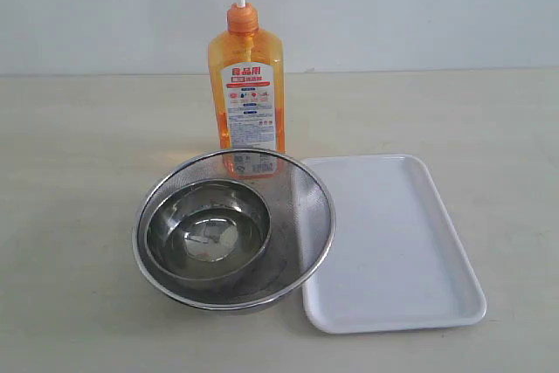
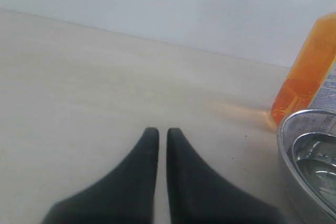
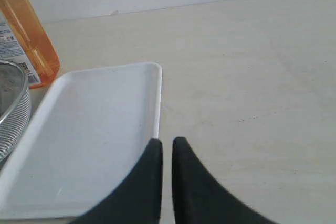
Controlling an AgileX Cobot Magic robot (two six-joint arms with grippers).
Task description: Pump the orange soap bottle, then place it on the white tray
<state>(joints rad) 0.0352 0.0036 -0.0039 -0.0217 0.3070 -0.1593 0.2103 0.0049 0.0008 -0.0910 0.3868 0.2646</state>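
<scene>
- Standing upright at the back of the table in the exterior view, the orange soap bottle (image 1: 247, 102) is waiting untouched, just behind the mesh steel bowl (image 1: 301, 216). A smaller steel bowl (image 1: 207, 231) is sitting inside the mesh one.
- The white tray (image 1: 393, 242) is lying bare just beside the bowls on the right. Neither arm is showing here and the pump head is sitting raised, so I am judging the pumping step as not yet begun.
- In the left wrist view, the left gripper (image 2: 158, 132) is hovering over bare table with its jaws pressed together on nothing. The bottle (image 2: 307, 72) is showing off to one side, beyond the mesh bowl's rim (image 2: 294, 124).
- In the right wrist view, the right gripper (image 3: 167, 142) is hanging at the tray's long outer edge (image 3: 158, 103), also closed and empty.
- The next move is calling for one gripper to rise above the pump head and press straight down. The other will probably be opening to steady the body, since so tall and narrow a bottle is likely to tip.
- Open table is lying wide to the left of the bowls and to the right of the tray. The tight spots are the bowl rim in front of the bottle and the tray's low rim, which the bottle must clear.
</scene>
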